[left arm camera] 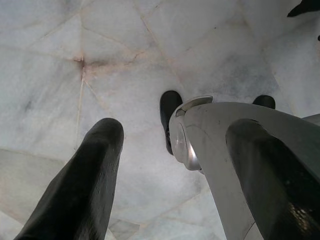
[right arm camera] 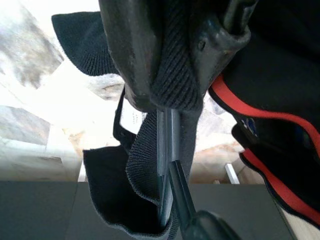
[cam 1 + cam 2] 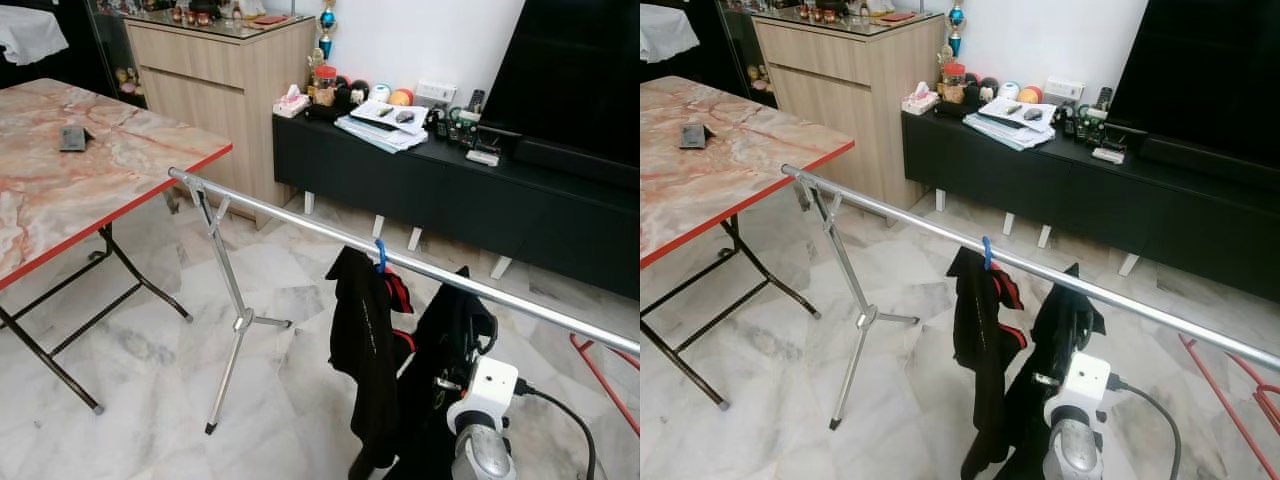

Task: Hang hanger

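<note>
I see a long silver rail (image 3: pixel 300 224) on a thin stand (image 3: pixel 232 320), over a pale marble floor (image 3: pixel 150 350); a black top with red trim (image 3: pixel 365 350) hangs from the rail by a blue hook (image 3: pixel 380 255); just beside it there is a second black garment (image 3: pixel 445 340), close under the rail. My right arm (image 3: pixel 485 420) reaches up into this garment. In the right wrist view my right gripper (image 2: pixel 170 60) has its two black fingers (image 2: pixel 132 50) pressed together on the ribbed black cloth, with a thin hanger (image 2: pixel 167 150) bar running down between them; so it is closed on the hanger and the cloth. In the left wrist view my left gripper (image 1: pixel 175 165) hangs low over the floor; its fingers (image 1: pixel 85 185) are wide apart and hold nothing. A marble table with a red edge (image 3: pixel 90 170) stands to the left; a long black cabinet (image 3: pixel 450 200) stands behind the rail, with small things on top.
</note>
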